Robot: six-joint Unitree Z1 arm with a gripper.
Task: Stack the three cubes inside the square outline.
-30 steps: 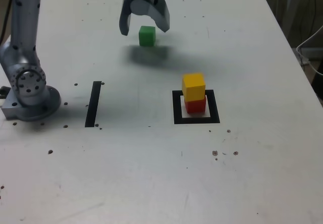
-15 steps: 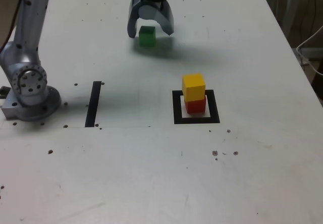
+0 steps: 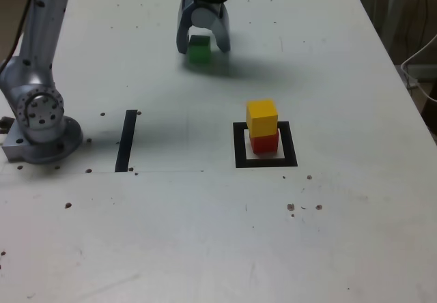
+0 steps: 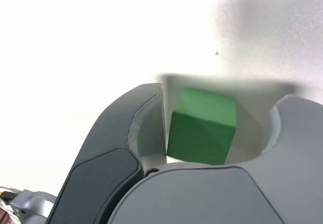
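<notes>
Far side of the white table [image 3: 205, 235], toward the exterior view's left of centre: green cube [image 3: 199, 49] resting on the surface, with the gripper [image 3: 203, 44] lowered over it. Sits between the two grey fingers [image 3: 182, 38], one on each side, fingertips down near the table. From the wrist view, green cube [image 4: 203, 126] lodged in the gap of the gripper [image 4: 217, 123], close against one finger [image 4: 133, 133], a sliver of space showing on the other side. Jaws partly drawn in around the cube; cannot tell whether both pads actually press on it, so neither clearly open nor clearly clamped. Cube still flat on the table, not lifted.

Nearer the camera and toward the exterior view's right: square outline [image 3: 239, 146] of black tape, white in the middle. Inside it, red cube [image 3: 263, 143] at the bottom, yellow cube [image 3: 262, 117] stacked on top, turned a little off square to the red one. Well apart from the green cube and the gripper.

Toward the exterior view's left: straight black tape strip [image 3: 126, 140], and beside it the arm's round metal base [image 3: 41, 129], standing at the table's edge. Small dark specks scattered over the tabletop.
</notes>
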